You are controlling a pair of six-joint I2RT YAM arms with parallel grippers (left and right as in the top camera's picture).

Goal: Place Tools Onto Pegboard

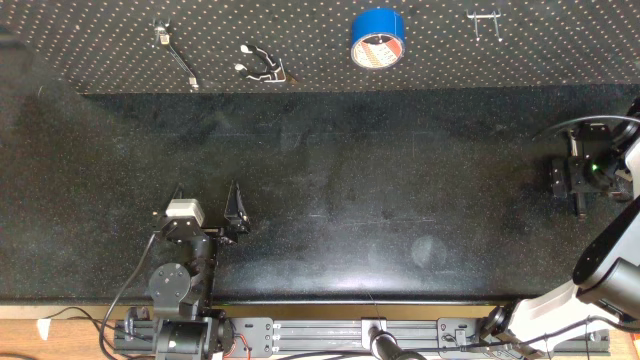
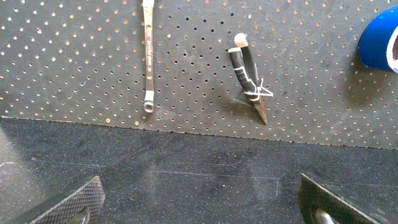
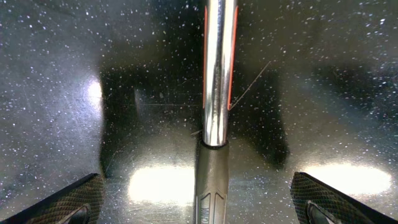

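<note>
A tool with a chrome shaft [image 3: 214, 81] and a dark grip lies flat on the black table. My right gripper [image 3: 199, 205] hangs open straight above it, one finger on each side and not touching it. In the top view that gripper [image 1: 578, 178] is at the table's far right. My left gripper [image 1: 207, 197] stands open and holds nothing, low on the left near its base; its camera faces the pegboard [image 2: 74, 74]. A wrench [image 2: 148, 56], pliers [image 2: 249, 78] and a blue tape roll [image 2: 379, 40] hang there.
From above, the pegboard [image 1: 90, 50] spans the far edge and carries the wrench [image 1: 176, 55], the pliers [image 1: 262, 66], the tape roll [image 1: 378, 39] and a bare metal hook [image 1: 485, 22] at the right. The black table [image 1: 400, 180] stretches between the arms.
</note>
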